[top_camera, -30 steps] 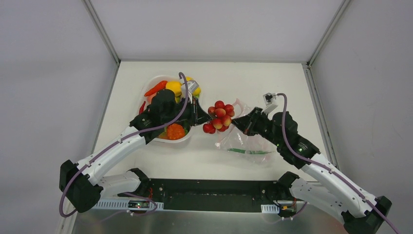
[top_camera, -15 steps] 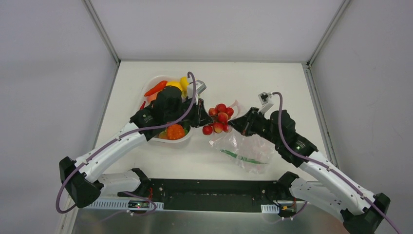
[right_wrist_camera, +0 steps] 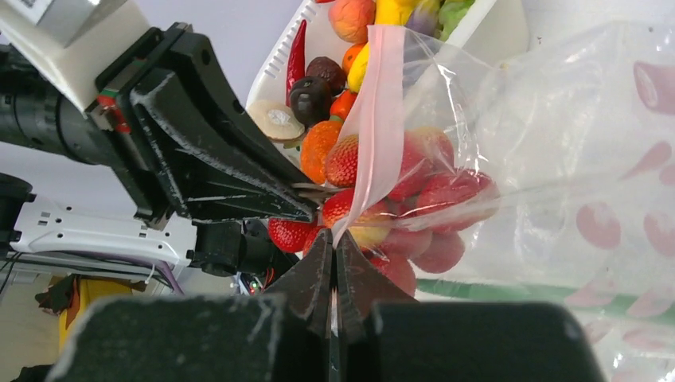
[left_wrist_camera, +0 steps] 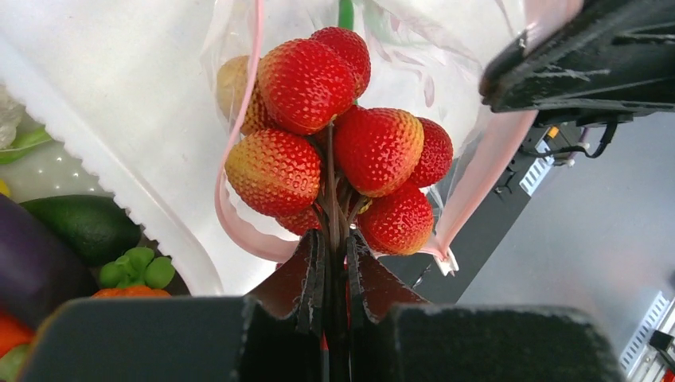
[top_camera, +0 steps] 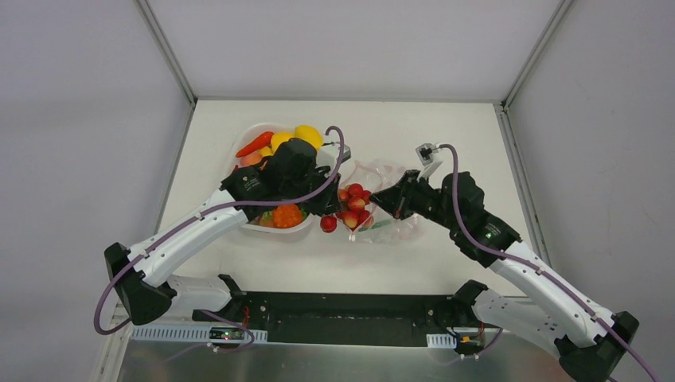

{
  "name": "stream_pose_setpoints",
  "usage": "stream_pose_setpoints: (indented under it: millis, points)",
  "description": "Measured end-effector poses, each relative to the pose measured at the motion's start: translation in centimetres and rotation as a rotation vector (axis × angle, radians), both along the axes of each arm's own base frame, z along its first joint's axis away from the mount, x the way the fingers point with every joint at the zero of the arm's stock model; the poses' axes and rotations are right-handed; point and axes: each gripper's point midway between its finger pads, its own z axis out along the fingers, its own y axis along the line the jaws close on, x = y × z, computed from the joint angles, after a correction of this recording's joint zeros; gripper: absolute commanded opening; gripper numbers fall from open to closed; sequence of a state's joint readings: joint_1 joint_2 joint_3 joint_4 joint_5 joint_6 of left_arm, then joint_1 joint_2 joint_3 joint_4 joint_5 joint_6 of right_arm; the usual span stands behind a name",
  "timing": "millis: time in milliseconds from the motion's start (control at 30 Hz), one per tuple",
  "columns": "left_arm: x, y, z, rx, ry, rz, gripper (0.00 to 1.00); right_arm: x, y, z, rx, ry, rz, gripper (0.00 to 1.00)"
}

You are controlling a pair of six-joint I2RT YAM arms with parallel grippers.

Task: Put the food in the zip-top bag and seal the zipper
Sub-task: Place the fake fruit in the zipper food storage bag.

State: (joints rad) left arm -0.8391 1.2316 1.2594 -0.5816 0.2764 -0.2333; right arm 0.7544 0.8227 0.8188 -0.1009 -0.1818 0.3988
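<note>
A bunch of red toy strawberries (left_wrist_camera: 334,151) hangs by its dark stems from my left gripper (left_wrist_camera: 334,243), which is shut on those stems. The bunch sits partly inside the mouth of the clear zip-top bag (right_wrist_camera: 573,159). The pink zipper (left_wrist_camera: 239,223) loops around it. My right gripper (right_wrist_camera: 333,239) is shut on the zipper (right_wrist_camera: 374,119) edge and holds the mouth up and open. In the top view the strawberries (top_camera: 349,207) lie between the left gripper (top_camera: 330,203) and the right gripper (top_camera: 380,203). A green item (right_wrist_camera: 509,290) lies inside the bag.
The white tub (top_camera: 255,131) at the left holds more food: a red chilli (top_camera: 255,144), a yellow piece (top_camera: 306,135) and an orange piece (top_camera: 286,215). It lies under the left arm. White walls with metal posts enclose the table.
The left gripper has carried the strawberries nearer, into the bag's mouth. The right gripper has kept hold of the bag's edge.
</note>
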Motion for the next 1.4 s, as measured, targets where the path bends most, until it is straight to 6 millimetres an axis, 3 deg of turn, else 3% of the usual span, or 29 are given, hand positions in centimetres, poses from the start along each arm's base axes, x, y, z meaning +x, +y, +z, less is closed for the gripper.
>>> stream_pose_setpoints:
  millis: [167,467,867,1167,1400]
  points:
    - [0.2,0.0,-0.3,0.028,0.006,0.007,0.00,-0.7,0.5,-0.2,-0.005,0.001,0.056,0.00]
    - [0.2,-1.6,2.2,0.001,0.019,-0.013,0.00,-1.2,1.7,-1.9,-0.045,0.039,0.140,0.00]
    - [0.7,-1.7,3.2,-0.025,0.111,0.133,0.00,-1.4,1.8,-2.8,-0.037,0.035,0.150,0.00]
    - [3.0,-2.5,0.6,0.007,0.187,0.303,0.00,-2.6,1.6,-1.1,0.028,0.006,0.179,0.00]
    - [3.7,-3.8,-0.2,-0.036,0.275,0.383,0.00,-2.9,2.0,-1.5,0.028,0.027,0.208,0.00]
